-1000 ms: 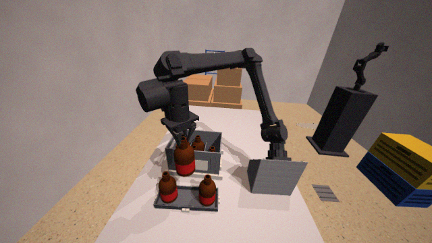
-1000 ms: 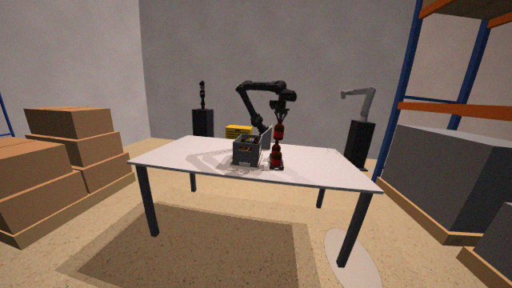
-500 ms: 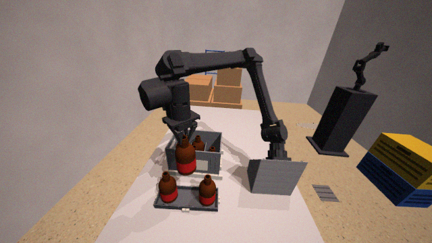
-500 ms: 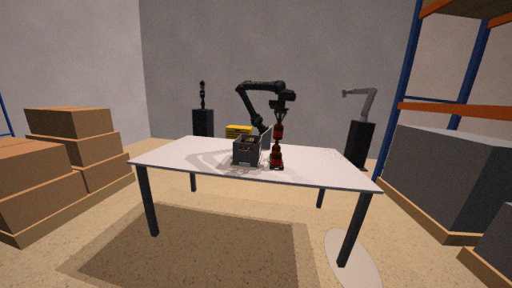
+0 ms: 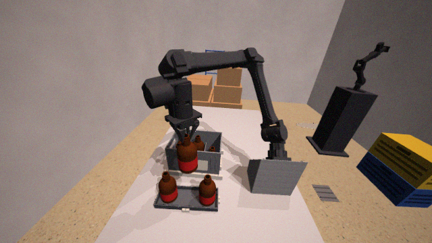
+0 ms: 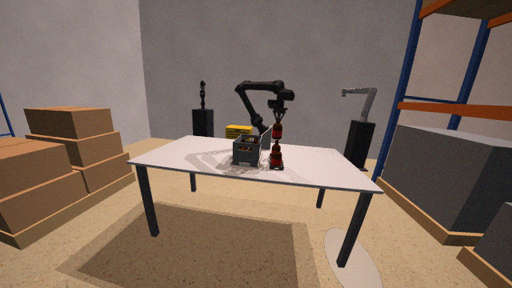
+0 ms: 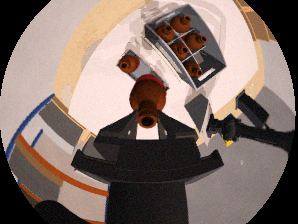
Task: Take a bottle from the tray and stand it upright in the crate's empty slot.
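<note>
the gripper is clamping the neck of a brown bottle with a red label, and the bottle is hanging upright in the air, clear of both containers. in the exterior view it is sitting above the tray, not yet over the crate. two more bottles are standing on the tray, one at each end.

so the pick is looking done: a bottle is off the tray and riding in the fingers. what is remaining is the carry across to the crate, lining up over the free slot, lowering the bottle in upright and letting go.

in the wrist view the crate is showing five brown caps in its cells, with the one empty cell apparently at the corner nearest the arm's base, though the small picture is making that hard to confirm. since the crate is standing loose on the white table, a knock against its wall while lowering could be shoving it aside
</note>
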### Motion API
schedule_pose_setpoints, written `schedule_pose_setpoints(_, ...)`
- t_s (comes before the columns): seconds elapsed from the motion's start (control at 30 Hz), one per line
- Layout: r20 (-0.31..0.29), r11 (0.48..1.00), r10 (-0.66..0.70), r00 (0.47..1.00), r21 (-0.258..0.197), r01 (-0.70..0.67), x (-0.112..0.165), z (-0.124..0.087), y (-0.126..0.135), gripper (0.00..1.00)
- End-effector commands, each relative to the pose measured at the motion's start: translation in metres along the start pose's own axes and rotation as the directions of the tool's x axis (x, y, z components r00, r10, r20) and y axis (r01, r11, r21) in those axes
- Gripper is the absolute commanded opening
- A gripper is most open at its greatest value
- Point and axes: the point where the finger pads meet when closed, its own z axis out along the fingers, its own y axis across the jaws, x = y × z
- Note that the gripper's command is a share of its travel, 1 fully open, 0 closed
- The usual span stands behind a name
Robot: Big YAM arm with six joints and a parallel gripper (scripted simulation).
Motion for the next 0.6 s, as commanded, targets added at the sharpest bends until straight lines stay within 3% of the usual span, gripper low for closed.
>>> schedule_pose_setpoints(0.0,0.013,0.998,-0.003,1.000,-0.062,0.004,-0.005,-0.030,0.003,0.00)
schedule_pose_setpoints(0.1,0.008,1.000,-0.013,1.000,-0.026,0.013,-0.004,-0.014,-0.008,0.00)
schedule_pose_setpoints(0.2,0.000,0.999,0.014,1.000,-0.043,-0.014,-0.018,-0.020,-0.006,0.00)
schedule_pose_setpoints(0.33,-0.003,1.000,0.003,1.000,-0.013,-0.003,-0.017,-0.007,-0.019,0.00)
schedule_pose_setpoints(0.4,-0.004,0.999,0.021,1.000,-0.040,-0.021,-0.025,-0.018,-0.015,0.00)
schedule_pose_setpoints(0.47,-0.002,1.000,0.004,1.000,-0.014,-0.004,-0.019,-0.007,-0.024,0.00)
schedule_pose_setpoints(0.57,-0.002,1.000,0.003,1.000,-0.013,-0.003,-0.020,-0.007,-0.026,0.00)
